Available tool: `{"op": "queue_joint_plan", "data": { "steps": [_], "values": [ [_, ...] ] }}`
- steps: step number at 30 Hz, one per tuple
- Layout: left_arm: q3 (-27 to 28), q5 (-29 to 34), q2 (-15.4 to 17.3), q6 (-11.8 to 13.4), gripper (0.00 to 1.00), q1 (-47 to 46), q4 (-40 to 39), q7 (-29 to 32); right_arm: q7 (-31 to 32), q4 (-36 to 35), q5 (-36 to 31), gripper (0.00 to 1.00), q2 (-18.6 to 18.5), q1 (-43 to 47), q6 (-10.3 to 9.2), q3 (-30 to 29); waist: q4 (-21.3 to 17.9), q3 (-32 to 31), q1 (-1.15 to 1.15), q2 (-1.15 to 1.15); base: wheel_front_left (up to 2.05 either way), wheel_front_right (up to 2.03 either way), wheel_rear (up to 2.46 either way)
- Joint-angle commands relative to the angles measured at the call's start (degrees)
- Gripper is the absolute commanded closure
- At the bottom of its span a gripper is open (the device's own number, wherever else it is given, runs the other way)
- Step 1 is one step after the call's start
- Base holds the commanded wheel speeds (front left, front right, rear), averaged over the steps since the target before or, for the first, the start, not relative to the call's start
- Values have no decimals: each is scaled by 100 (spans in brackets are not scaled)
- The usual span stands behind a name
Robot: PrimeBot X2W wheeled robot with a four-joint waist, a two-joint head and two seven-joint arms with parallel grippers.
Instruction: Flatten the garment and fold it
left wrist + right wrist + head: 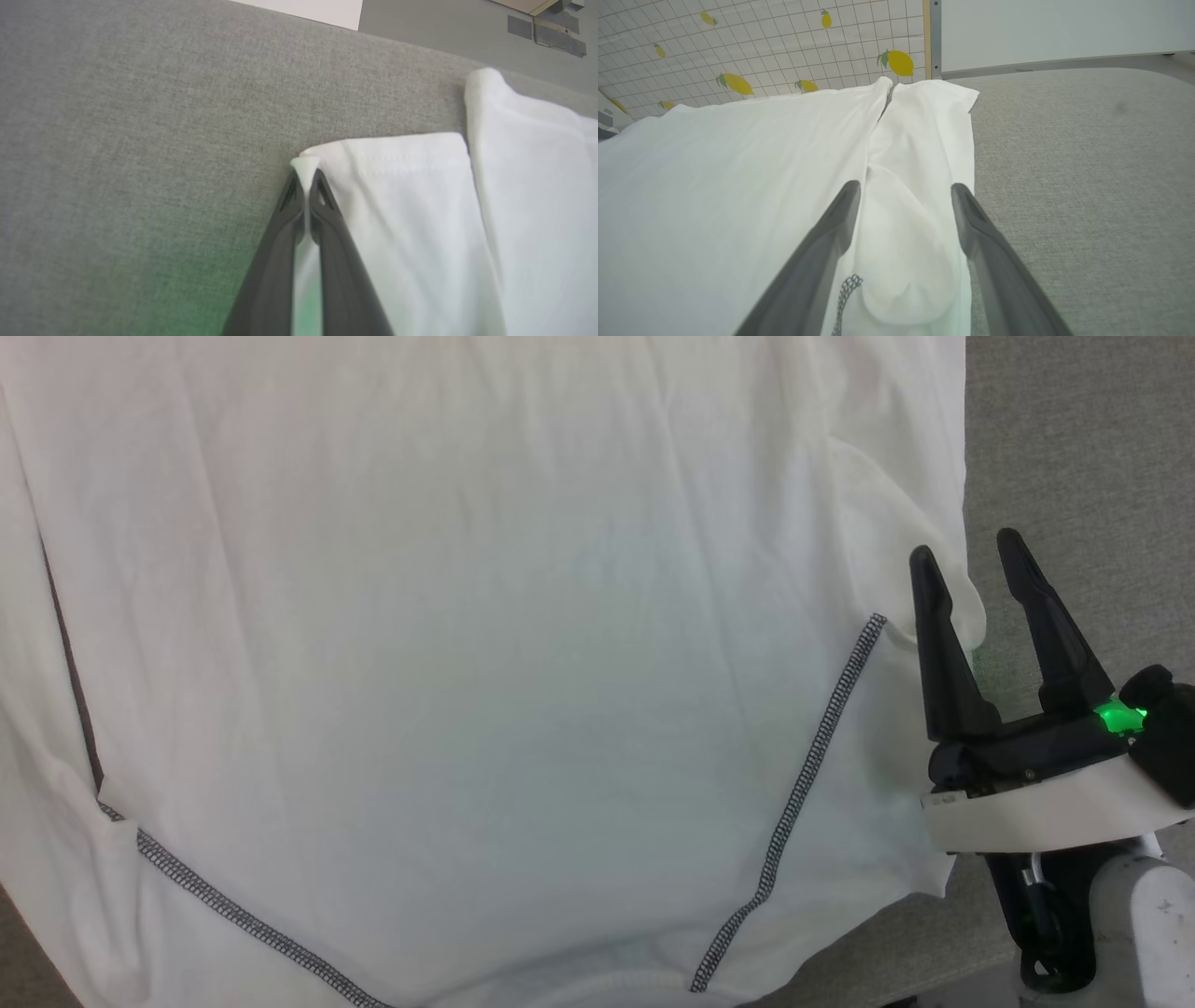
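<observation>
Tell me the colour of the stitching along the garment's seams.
Dark grey stitching on the white garment; clearest in the head view.

No text, label, brand, number or sign can be read in any view.

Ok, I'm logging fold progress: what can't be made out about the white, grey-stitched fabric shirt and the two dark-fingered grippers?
Head view: the shirt runs past the top, left and bottom edges, cutting off its outline.
Left wrist view: the left gripper is shut on a fabric corner; which corner is unclear.
Right wrist view: the open right gripper straddles a fold; contact is unclear.
</observation>
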Motion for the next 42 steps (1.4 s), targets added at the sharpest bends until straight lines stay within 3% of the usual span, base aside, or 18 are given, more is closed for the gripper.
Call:
{"op": "queue_joint_plan", "data": {
  "steps": [1, 7, 11, 17, 20, 26, 29, 35, 42],
  "values": [
    [-49, -98, -87, -15, 100, 300, 7, 38, -57, 33, 23, 0, 7, -85, -9, -14, 52, -118, -1, 0, 0, 0, 0],
    [28, -105, -30, -327, 100, 379, -264, -511, -88, 168, 16, 0, 7, -64, -9, -59, 225, -594, -1, 0, 0, 0, 0],
    [-16, 54, -74, -552, 100, 407, -364, -1186, -70, 275, 15, 0, 7, -19, -9, -70, 327, -1042, -1, 0, 0, 0, 0],
    [-284, 243, -326, -902, 100, 651, -599, -2067, 69, 284, -57, 0, 7, 196, -9, -251, 503, -1774, -1, 0, 0, 0, 0],
    [-522, 264, -604, -1017, 100, 826, -874, -2316, 167, 217, -97, 0, 7, 345, -9, -423, 643, -2087, -1, 0, 0, 0, 0],
    [-1413, 285, -1472, -1287, 100, 1052, -1530, -2512, 421, -3, -153, 0, 7, 686, -9, -756, 1050, -2654, -1, 0, 0, 0, 0],
    [-2090, 228, -2160, -1461, 100, 1163, -1747, -2561, 543, -114, -137, 0, 7, 825, -9, -834, 1198, -2868, -1, 0, 0, 0, 0],
    [-3319, 168, -3188, -1752, 100, 1661, -1561, -2630, 665, -217, -71, 0, 7, 945, -9, -840, 1276, -3043, -1, 0, 0, 0, 0],
    [-4294, 119, -3593, -1951, 100, 2341, -759, -2707, 707, -237, -59, 0, 7, 1032, -9, -851, 1215, -3050, -1, 0, 0, 0, 0]
  ]
}}
